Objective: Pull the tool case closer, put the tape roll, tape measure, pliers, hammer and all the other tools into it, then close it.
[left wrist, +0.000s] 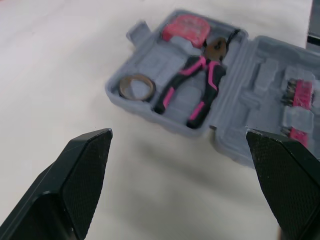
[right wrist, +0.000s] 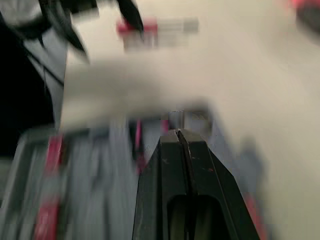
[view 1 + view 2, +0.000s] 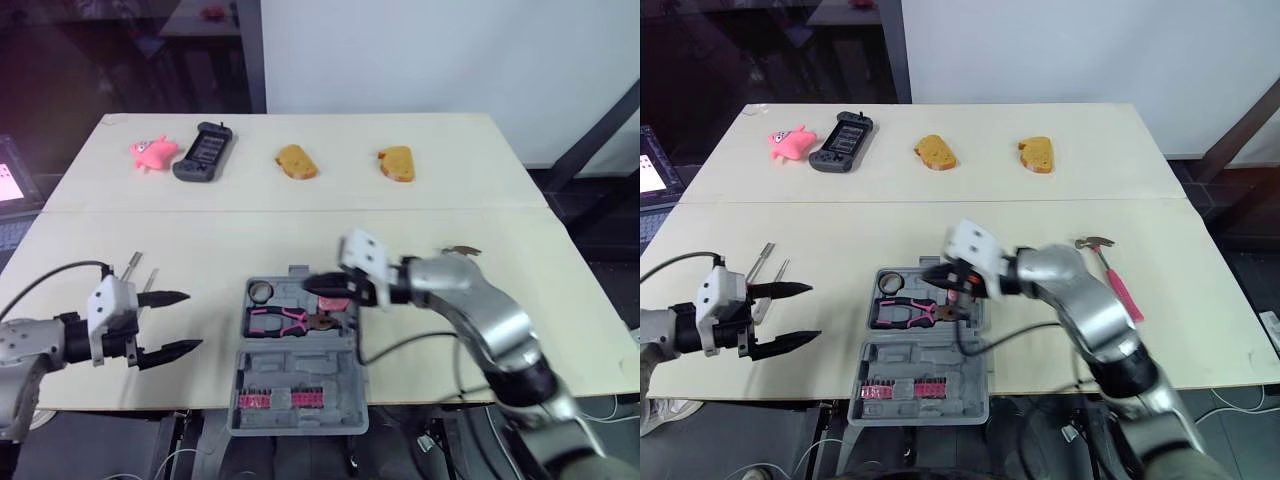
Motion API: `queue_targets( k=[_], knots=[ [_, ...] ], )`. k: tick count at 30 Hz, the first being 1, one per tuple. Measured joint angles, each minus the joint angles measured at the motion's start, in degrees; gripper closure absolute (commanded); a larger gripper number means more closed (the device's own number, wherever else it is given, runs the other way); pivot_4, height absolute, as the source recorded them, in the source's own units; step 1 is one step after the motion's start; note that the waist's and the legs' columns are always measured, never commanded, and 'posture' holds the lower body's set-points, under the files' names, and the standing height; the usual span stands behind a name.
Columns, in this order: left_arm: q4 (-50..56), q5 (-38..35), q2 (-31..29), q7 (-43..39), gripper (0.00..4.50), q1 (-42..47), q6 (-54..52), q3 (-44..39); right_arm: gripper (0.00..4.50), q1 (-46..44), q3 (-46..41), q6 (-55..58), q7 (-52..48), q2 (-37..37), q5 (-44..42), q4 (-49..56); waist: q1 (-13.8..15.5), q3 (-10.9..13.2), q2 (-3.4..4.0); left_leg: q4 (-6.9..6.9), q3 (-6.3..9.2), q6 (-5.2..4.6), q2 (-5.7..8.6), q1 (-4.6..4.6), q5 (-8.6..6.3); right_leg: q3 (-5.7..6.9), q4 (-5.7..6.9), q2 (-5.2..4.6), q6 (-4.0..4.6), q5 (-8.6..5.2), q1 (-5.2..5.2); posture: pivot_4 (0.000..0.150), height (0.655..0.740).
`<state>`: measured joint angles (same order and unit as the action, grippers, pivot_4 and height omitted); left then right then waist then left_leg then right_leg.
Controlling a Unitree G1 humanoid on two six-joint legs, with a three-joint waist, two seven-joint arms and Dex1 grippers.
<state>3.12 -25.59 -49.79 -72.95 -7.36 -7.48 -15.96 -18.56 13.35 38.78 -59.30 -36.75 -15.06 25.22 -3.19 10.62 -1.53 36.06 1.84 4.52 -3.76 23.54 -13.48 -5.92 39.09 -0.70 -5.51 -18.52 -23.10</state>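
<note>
Head views: the open tool case (image 3: 300,368) sits at the front edge of the bench (image 3: 200,240), midway along — the tape roll (image 3: 262,291) and pliers (image 3: 285,320) lie inside it. The right hand (image 3: 312,286) hovers over the case, and the hammer (image 3: 1108,270) lies toward the right edge. The left hand (image 3: 192,321) is spread wide near the front-left corner.

Left wrist view: a pink tape measure (image 1: 186,29) sits in a corner pocket of the case.

Right wrist view: the fingers (image 2: 200,175) are pressed together.
</note>
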Motion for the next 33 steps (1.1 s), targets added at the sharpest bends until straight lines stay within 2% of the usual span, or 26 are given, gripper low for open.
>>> queue_targets(
  k=[4, 7, 15, 19, 33],
  knots=[
    [0.0, 1.6, 1.0, 0.8, 2.79, -0.4, 0.2, 3.2, 4.5, 6.7, 0.7, -5.3, -3.3, -9.6, 2.9, -1.2, -0.6, 0.0, 0.03, -0.02, -0.04, -0.01, -0.05, -0.16, 0.01, -0.1, 0.03, 0.1, 0.17, -0.06, 0.04, 0.15, 0.74],
    [-0.3, 4.3, 2.7, 2.1, 4.39, 0.8, 0.9, 7.0, 4.5, 6.7, 4.9, -7.0, -1.6, -11.1, 8.4, -5.1, -0.8, 0.0, 0.01, -0.01, -0.05, -0.01, -0.05, -0.15, 0.01, -0.11, 0.03, 0.1, 0.06, 0.0, 0.02, 0.15, 0.74],
    [-3.4, 12.7, 4.0, 6.5, 4.45, 3.4, 3.7, 14.9, 4.5, 3.2, 11.8, -7.1, 2.2, -5.1, 14.0, -8.6, -0.6, 0.0, 0.01, 0.01, -0.06, -0.01, -0.03, -0.09, 0.01, -0.12, 0.03, 0.09, -0.02, 0.04, 0.01, 0.15, 0.74],
    [-6.6, 16.4, 6.9, 9.3, 4.45, 6.6, 4.5, 18.4, 4.5, 1.8, 14.4, -6.9, 3.2, -2.8, 16.2, -10.3, -0.2, 0.0, 0.0, 0.07, -0.06, -0.01, -0.01, -0.08, 0.01, -0.12, 0.03, 0.08, -0.02, 0.04, 0.04, 0.15, 0.74],
    [-9.4, 19.4, 11.3, 9.9, 4.45, 14.6, 0.3, 23.0, 4.5, -2.7, 15.6, -2.3, 3.9, -0.1, 19.4, -12.9, 0.9, 0.0, 0.07, 0.18, 0.0, 0.01, 0.03, -0.27, 0.03, -0.11, 0.07, 0.09, 0.02, 0.03, 0.34, 0.15, 0.74]
  ],
)
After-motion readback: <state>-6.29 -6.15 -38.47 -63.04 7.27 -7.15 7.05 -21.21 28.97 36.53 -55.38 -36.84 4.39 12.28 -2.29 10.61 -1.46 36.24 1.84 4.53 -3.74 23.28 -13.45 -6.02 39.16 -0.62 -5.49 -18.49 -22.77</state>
